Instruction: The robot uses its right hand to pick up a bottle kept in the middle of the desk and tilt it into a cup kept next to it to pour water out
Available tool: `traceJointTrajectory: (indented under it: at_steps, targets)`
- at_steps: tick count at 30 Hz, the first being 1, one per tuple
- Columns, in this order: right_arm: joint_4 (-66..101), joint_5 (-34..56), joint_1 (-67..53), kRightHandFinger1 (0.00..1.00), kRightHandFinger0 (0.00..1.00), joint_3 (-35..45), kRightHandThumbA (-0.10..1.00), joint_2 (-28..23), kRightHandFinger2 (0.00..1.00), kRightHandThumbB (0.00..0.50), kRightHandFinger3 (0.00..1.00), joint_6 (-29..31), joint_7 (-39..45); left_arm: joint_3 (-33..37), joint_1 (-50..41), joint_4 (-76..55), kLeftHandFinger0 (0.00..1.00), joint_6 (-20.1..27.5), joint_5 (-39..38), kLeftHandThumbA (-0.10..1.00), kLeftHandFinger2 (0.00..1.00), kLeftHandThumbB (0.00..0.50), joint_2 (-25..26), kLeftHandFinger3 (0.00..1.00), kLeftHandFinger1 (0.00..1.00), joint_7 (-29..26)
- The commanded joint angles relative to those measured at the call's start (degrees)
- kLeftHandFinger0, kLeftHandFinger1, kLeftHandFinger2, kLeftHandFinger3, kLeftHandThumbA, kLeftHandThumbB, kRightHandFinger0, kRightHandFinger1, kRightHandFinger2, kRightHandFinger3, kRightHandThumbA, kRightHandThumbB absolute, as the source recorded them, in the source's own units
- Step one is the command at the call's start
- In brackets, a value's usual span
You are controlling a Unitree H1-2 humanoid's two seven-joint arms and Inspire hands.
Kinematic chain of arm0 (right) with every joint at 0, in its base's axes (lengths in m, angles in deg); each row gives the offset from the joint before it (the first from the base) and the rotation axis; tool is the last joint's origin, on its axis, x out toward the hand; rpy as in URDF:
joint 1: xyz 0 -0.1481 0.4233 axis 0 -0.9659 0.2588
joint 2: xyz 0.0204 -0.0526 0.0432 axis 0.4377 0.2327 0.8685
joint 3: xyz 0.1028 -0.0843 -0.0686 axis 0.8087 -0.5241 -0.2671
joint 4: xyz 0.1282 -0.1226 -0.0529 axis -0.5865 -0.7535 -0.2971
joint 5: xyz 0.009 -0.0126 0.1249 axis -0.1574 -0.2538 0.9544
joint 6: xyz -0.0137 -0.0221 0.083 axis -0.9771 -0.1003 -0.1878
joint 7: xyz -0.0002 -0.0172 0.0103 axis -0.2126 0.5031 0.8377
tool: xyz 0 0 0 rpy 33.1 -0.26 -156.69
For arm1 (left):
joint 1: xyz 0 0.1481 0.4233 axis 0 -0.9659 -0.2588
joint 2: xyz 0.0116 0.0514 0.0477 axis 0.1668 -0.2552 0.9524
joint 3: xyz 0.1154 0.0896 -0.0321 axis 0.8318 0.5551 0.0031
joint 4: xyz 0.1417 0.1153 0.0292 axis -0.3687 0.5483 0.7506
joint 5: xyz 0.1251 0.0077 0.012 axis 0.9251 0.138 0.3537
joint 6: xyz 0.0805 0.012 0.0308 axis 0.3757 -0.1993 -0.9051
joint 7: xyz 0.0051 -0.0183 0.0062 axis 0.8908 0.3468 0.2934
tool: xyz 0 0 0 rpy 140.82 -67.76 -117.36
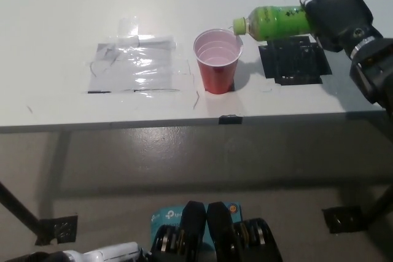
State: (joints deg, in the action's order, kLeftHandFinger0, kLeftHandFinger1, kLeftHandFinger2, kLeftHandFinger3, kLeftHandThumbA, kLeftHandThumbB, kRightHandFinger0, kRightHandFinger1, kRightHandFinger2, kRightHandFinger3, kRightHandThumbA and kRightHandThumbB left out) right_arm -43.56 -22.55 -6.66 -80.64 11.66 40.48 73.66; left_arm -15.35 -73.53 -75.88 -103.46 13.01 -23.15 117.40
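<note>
The only readable mark is a white "tp-link" logo on a teal box [167, 218] at the bottom edge of the view, below the worktop. The bottle [274, 21] has a green label, but the dark lettering on it can't be read.

A single camera, mounted on the robot's head, looks steeply down and forward over the near edge of a white worktop [73, 4], which fills the upper half of the frame. Below the edge, grey floor [184, 157] takes the lower half. The view sits close enough to show the red cup [216, 61] and the taped plastic sheet [135, 65] plainly. The black right hand [336, 15], holding a green bottle [273, 23], enters from the upper right; the white left hand [101, 254] barely shows at the bottom edge. No second view is given.
</note>
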Motion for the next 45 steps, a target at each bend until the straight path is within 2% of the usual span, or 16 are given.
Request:
traceJointTrajectory:
  at_steps: [1, 4, 7, 9, 10, 11, 13, 15, 20, 23, 27, 31, 34, 38, 44, 45]
  targets:
    - [3.05, -1.92, 6.03, 0.06, 0.00, 1.38, -0.08, -0.21, 0.34, 0.108, 0.00, 0.36, -1.13, -0.52, 0.80, -1.88, 1.00, -0.84, -0.21, 1.00, 1.00, 0.447, 0.95, 1.00, 1.00, 0.87]
    - [2.60, -2.52, 6.59, 0.09, 0.00, 1.04, -0.10, 0.36, 0.40, 0.137, 0.05, 0.39, -1.32, -0.32, 0.81, -2.15, 1.00, -0.84, -0.13, 1.00, 1.00, 0.444, 1.10, 1.00, 1.00, 0.80]
    - [1.84, -3.02, 6.53, 0.07, 0.00, 0.92, -0.10, -0.15, 0.35, 0.178, 0.03, 1.20, -3.36, -0.58, 0.78, -2.05, 1.00, -0.84, -0.52, 1.00, 1.00, 0.439, 1.24, 1.00, 1.00, 1.22]
    - [1.88, -2.72, 6.46, 0.07, 0.00, 1.26, -0.10, -0.42, 0.35, 0.173, 0.05, 1.67, -3.17, -0.84, 0.82, -2.21, 1.00, -0.84, 0.09, 1.00, 1.00, 0.445, 1.10, 1.00, 1.00, 2.15]
    - [2.74, -4.02, 6.73, 0.08, 0.00, 0.75, -0.09, -0.95, 0.37, 0.125, 0.11, 0.99, -0.51, -0.89, 0.69, -2.34, 1.00, -0.84, 0.38, 1.00, 1.00, 0.455, 1.06, 1.00, 1.00, 1.88]
    - [3.17, -4.04, 6.83, 0.11, 0.00, 0.78, -0.08, -1.29, 0.39, 0.116, 0.15, 1.30, 0.56, -0.75, 0.68, -2.30, 1.00, -0.84, 0.52, 1.00, 1.00, 0.452, 1.14, 1.00, 1.00, 1.74]
    - [3.51, -4.73, 6.64, 0.10, 0.00, 0.72, -0.05, -2.20, 0.35, 0.117, 0.12, 2.02, -0.23, -0.92, 0.60, -1.96, 1.00, -0.84, 0.21, 1.00, 1.00, 0.471, 0.96, 1.00, 1.00, 1.57]
    - [3.83, -5.35, 6.56, 0.09, 0.00, 0.70, -0.04, -2.61, 0.35, 0.105, 0.19, 1.65, 1.62, -1.49, 0.43, -1.71, 1.00, -0.84, 0.29, 1.00, 1.00, 0.471, 0.41, 1.00, 1.00, 1.79]
    - [4.11, -7.58, 6.86, 0.05, 0.00, -0.09, -0.06, -3.76, 0.30, 0.087, 0.07, 2.44, 1.80, -0.14, 0.80, -2.19, 1.00, -0.84, 0.17, 1.00, 1.00, 0.476, 1.39, 1.00, 1.00, 1.26]
    - [3.91, -7.82, 7.38, 0.06, 0.00, -0.15, -0.05, -3.48, 0.30, 0.073, 0.10, 2.86, 3.09, -0.70, 0.67, -2.08, 1.00, -0.84, 0.89, 1.00, 1.00, 0.488, 0.93, 1.00, 1.00, 1.94]
    - [3.57, -8.15, 7.82, 0.09, 0.00, -0.13, -0.01, -2.67, 0.29, 0.111, 0.13, 2.99, 2.83, -1.62, 0.44, -1.96, 1.00, -0.84, 0.82, 1.00, 1.00, 0.487, 0.22, 1.00, 1.00, 2.36]
    - [3.01, -8.70, 8.38, 0.02, 0.00, -0.18, -0.01, -1.41, 0.22, 0.138, 0.05, 3.24, 0.07, -1.60, 0.53, -2.12, 1.00, -0.84, 0.23, 1.00, 1.00, 0.470, 0.40, 1.00, 1.00, 2.52]
    - [3.28, -8.92, 8.21, 0.00, 0.00, -0.06, -0.03, -1.13, 0.22, 0.105, 0.01, 3.19, 0.15, -1.22, 0.50, -1.93, 1.00, -0.84, 0.11, 1.00, 1.00, 0.473, 0.38, 1.00, 1.00, 2.21]
    - [3.66, -8.55, 8.77, 0.00, 0.00, 0.35, -0.03, -0.55, 0.21, 0.167, 0.17, 3.46, 1.82, -0.77, 0.64, -1.83, 1.00, -0.84, -0.47, 1.00, 1.00, 0.443, 0.89, 1.00, 1.00, 2.07]
    - [3.73, -10.21, 9.19, 0.00, 0.00, -0.33, 0.02, -1.38, 0.15, 0.209, 0.09, 4.38, 1.84, -0.62, 0.33, -1.89, 1.00, -0.84, -0.27, 1.00, 1.00, 0.471, 0.91, 1.00, 1.00, 1.39]
    - [3.72, -10.12, 9.25, 0.00, 0.00, -0.32, 0.02, -1.74, 0.14, 0.228, 0.17, 4.77, 2.24, -0.44, 0.32, -2.08, 1.00, -0.84, 0.20, 1.00, 1.00, 0.472, 1.05, 1.00, 1.00, 1.59]
